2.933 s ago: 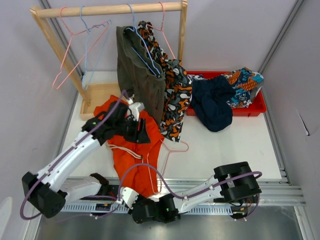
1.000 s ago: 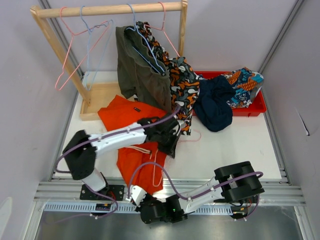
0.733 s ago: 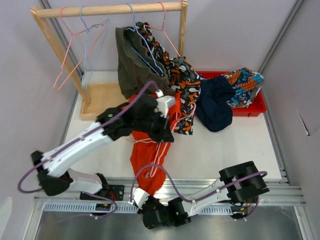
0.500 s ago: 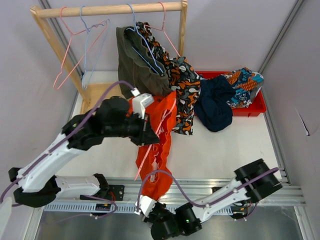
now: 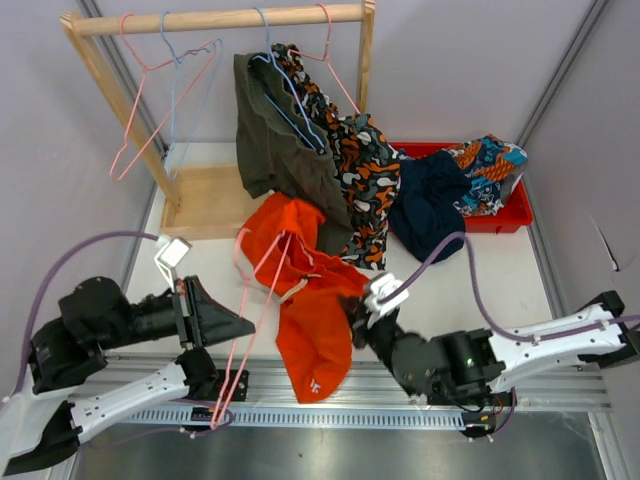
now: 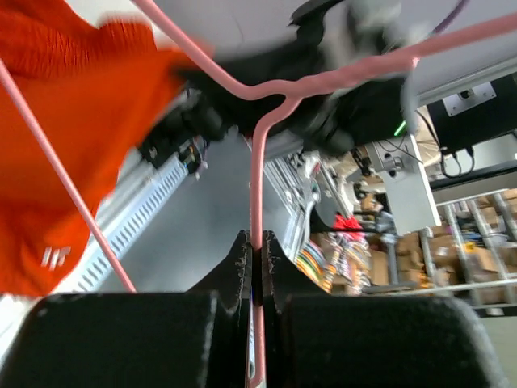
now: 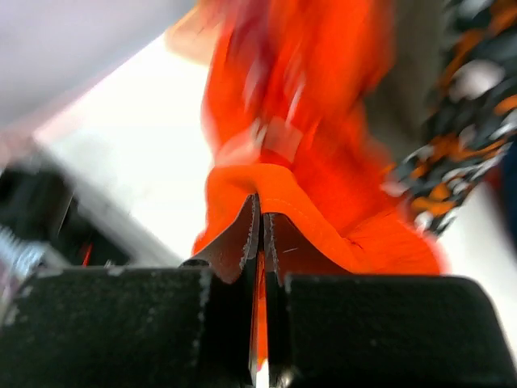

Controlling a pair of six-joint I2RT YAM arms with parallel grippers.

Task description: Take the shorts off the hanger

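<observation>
Left end effector (image 6: 252, 246) is clamped on the pink hanger (image 6: 257, 153) wire. Right end effector (image 7: 260, 212) pinches the hem of the orange shorts (image 5: 312, 310), which are held up in the air between the arms, with the hanger wire crossing them. Behind, olive shorts (image 5: 275, 140) and blotch-print shorts (image 5: 365, 190) hang on the rack (image 5: 220, 18). Navy shorts (image 5: 428, 205) and teal-print shorts (image 5: 490, 160) sit in the red tray (image 5: 497, 224).

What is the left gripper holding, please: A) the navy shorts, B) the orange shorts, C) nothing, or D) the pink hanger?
D: the left wrist view shows the left gripper shut on the wire of the pink hanger, while it is the right gripper that pinches the orange shorts.
</observation>
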